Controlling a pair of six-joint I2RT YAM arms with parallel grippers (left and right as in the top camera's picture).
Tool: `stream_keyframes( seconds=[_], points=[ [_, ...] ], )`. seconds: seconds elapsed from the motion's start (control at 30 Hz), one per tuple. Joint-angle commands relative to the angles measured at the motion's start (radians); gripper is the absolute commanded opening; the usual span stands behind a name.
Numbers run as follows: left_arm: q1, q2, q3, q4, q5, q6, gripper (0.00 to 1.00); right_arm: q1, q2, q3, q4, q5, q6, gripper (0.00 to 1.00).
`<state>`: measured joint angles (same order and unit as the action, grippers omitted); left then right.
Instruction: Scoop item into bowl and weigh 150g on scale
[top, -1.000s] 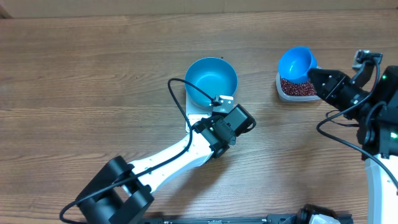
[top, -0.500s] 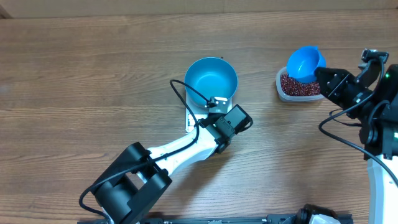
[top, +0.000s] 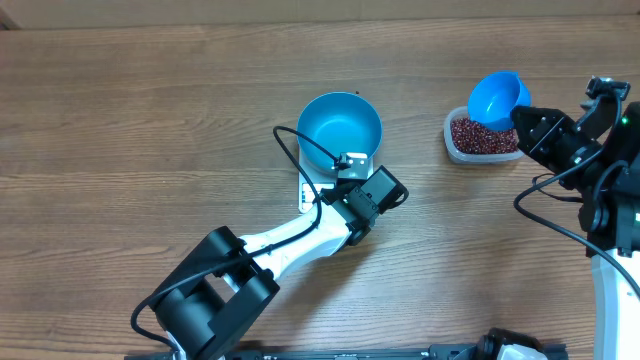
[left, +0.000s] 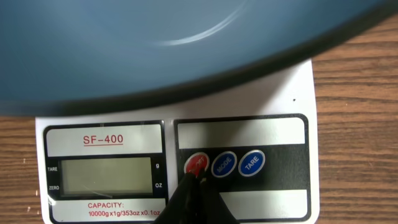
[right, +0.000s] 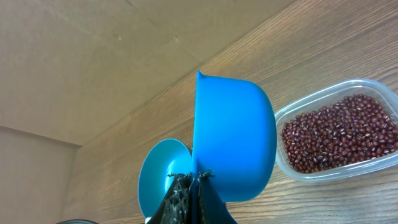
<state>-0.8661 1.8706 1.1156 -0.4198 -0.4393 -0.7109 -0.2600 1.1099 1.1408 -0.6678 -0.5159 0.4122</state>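
Both are closed: left pincer touches the scale's red button, likely switching it on beneath the bowl; right pincer grips the scoop above the beans, right of the scale, ready to dip.

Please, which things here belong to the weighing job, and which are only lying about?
Belong to the job: beans, in the clear tub; blue scoop, held by the right fingers; blue bowl, on the white scale; left fingers, shut, at the scale's red button.
Only lying about: nothing loose; just the wooden table and a cardboard wall.
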Motion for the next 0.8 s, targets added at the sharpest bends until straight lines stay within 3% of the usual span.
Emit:
stream_keyframes(
  seconds=[0.0, 0.77],
  points=[
    [0.004, 0.031, 0.017, 0.013, -0.04, 0.009, 0.04, 0.002, -0.005, 0.038, 0.001, 0.011, -0.018, 0.04],
    [0.035, 0.071, 0.017, 0.055, -0.008, 0.016, 0.04, 0.002, -0.005, 0.038, -0.009, 0.011, -0.021, 0.04]
  ],
)
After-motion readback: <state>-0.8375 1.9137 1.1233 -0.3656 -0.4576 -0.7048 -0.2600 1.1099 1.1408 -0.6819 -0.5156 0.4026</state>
